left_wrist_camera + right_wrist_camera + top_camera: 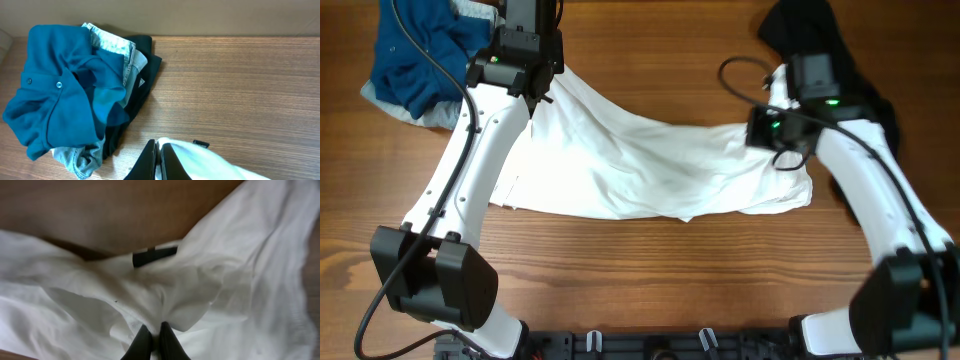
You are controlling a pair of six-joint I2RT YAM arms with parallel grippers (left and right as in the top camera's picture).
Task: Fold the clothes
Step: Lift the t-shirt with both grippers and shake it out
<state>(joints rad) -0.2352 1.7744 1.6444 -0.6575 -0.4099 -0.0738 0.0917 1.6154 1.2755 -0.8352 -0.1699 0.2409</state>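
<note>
A white garment lies spread across the middle of the table, stretched between both arms. My left gripper is shut on its upper left edge; in the left wrist view the black fingers pinch the white cloth. My right gripper is shut on the garment's upper right part; in the right wrist view the fingers pinch a fold of white cloth near a black label.
A pile of blue, denim and black clothes sits at the back left, also in the left wrist view. A black garment lies at the back right, behind the right arm. Bare wood shows along the front.
</note>
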